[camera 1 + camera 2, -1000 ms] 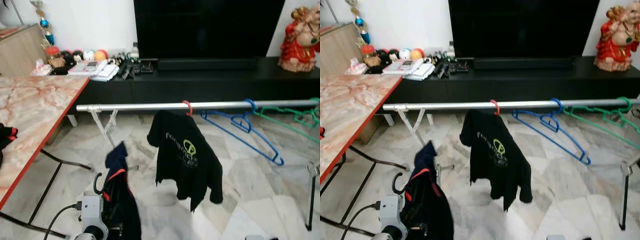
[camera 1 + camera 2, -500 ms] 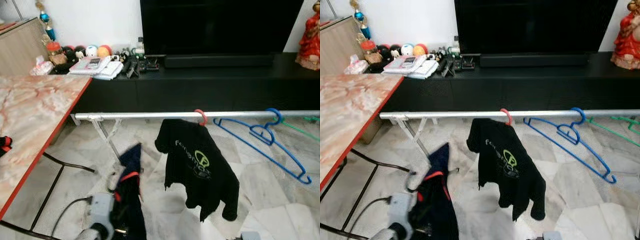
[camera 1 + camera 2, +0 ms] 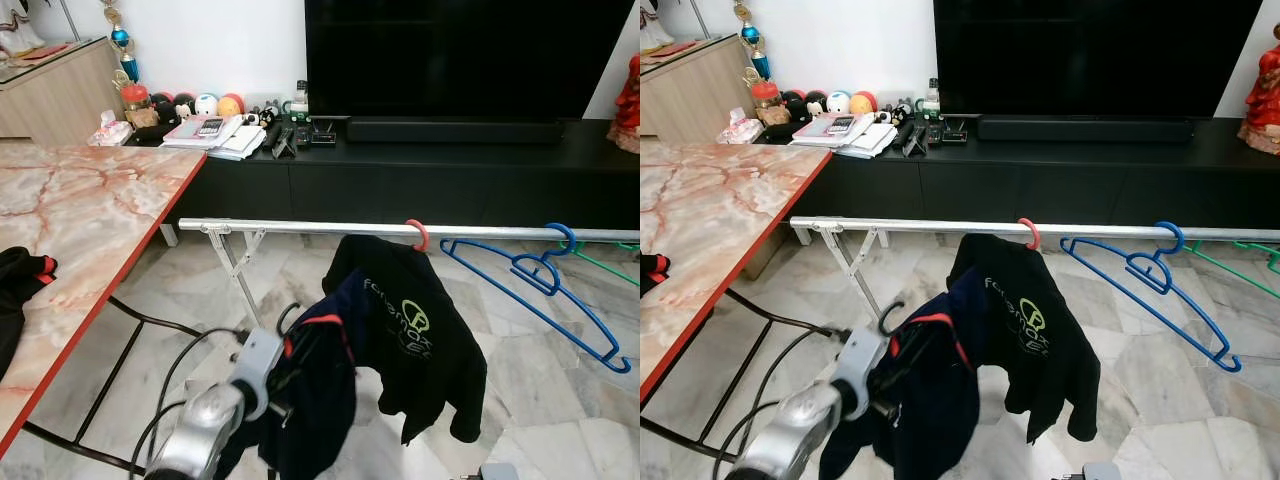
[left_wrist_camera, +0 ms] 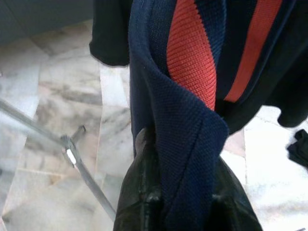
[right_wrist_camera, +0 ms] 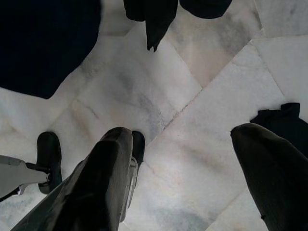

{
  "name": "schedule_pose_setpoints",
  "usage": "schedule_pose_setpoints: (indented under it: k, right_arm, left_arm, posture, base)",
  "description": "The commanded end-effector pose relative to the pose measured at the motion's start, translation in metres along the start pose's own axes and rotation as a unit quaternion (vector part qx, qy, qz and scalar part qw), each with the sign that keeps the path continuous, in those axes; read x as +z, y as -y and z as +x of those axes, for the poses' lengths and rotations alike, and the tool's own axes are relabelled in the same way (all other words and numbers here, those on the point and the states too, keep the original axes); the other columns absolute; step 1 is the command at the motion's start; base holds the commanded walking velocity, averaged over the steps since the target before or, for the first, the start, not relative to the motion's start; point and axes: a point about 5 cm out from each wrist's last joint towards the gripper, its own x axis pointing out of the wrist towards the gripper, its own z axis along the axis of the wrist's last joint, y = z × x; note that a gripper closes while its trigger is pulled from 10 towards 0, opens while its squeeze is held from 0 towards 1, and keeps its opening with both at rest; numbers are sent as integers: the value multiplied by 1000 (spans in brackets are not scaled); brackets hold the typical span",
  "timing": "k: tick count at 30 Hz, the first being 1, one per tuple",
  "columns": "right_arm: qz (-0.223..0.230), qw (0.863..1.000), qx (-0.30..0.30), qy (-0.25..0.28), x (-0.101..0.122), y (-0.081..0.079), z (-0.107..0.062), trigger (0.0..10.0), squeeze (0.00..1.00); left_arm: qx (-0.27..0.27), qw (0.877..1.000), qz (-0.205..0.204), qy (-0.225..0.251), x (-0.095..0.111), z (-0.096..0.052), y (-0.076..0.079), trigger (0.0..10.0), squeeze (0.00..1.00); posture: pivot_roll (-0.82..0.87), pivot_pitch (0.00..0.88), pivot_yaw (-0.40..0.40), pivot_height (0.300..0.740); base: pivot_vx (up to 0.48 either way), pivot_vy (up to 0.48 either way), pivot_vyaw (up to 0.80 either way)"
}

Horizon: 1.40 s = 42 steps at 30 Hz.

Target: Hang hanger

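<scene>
Here, from our head cameras, we see our left arm raised low in front of us, its left gripper [image 3: 283, 372] carrying a black-hooked hanger [image 3: 287, 318] draped in a navy garment with red trim [image 3: 318, 400]. The hook sits just below the silver rail [image 3: 320, 228], not on it. Already on that rail hang a black T-shirt with a green logo [image 3: 405, 340] on a red hanger [image 3: 418, 234], then a blue hanger [image 3: 545, 285], with a green hanger [image 3: 1240, 265] at the far right.

Our left wrist view adds what the head views cannot: the fingers [image 4: 139, 192] are clamped narrowly on a fold of the navy fabric, red stripes just above them. Our right wrist view shows the right gripper [image 5: 180, 144] hanging over marble floor [image 5: 202, 110], its fingers spread wide and holding nothing.

To our left stands a marble-topped table [image 3: 80, 220]; a black TV cabinet [image 3: 440, 165] lines the wall, balls, books and remotes on top.
</scene>
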Motion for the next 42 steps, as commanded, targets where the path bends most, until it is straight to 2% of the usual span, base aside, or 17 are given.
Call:
schedule_pose_setpoints:
  k: [1,2,7,11,17,20,25,34,37,42]
  right_arm:
    - [-1,1000,-2,-4,-1,2,0,10000,0]
    - [-1,1000,-2,-4,-1,2,0,10000,0]
    - [-5,1000,-2,-5,-1,3,0,10000,0]
    - [-6,1000,-3,-4,-1,3,0,10000,0]
    - [-6,1000,-3,-4,-2,3,-1,10000,0]
    - [-1,1000,-8,-7,-4,3,-1,10000,0]
    - [7,1000,-14,-12,-10,4,-2,10000,0]
    - [17,999,-21,-23,-24,4,-5,10000,0]
    - [22,999,-24,-26,-30,4,-7,10000,0]
    - [24,999,-26,-32,-37,4,-9,10000,0]
  left_arm:
    - [3,1000,9,9,11,8,-2,10000,0]
    - [3,1000,9,9,11,8,-2,10000,0]
    - [26,999,-13,25,35,21,-6,10000,0]
    - [32,999,-16,37,53,30,-7,10000,0]
    - [38,998,-18,50,69,36,-9,10000,0]
    - [59,997,-20,51,80,40,-11,10000,0]
    - [78,995,-29,52,89,42,-13,10000,0]
    - [95,995,-20,21,95,46,-13,10000,0]
    - [105,994,-29,10,97,47,-14,10000,0]
    - [114,992,-50,18,106,48,-13,10000,0]
  posture:
    - [93,84,8,740]
    - [93,84,8,740]
    - [94,84,6,740]
    - [89,87,10,740]
    - [73,87,26,740]
    - [53,91,42,740]
    - [31,99,59,740]
    - [1,114,86,740]
    - [-10,120,96,740]
    - [-25,131,103,740]
  base:
    - [0,0,0]
    - [0,0,0]
    - [0,0,0]
    - [0,0,0]
    - [0,0,0]
    - [0,0,0]
    - [0,0,0]
    - [0,0,0]
    - [0,0,0]
    - [0,0,0]
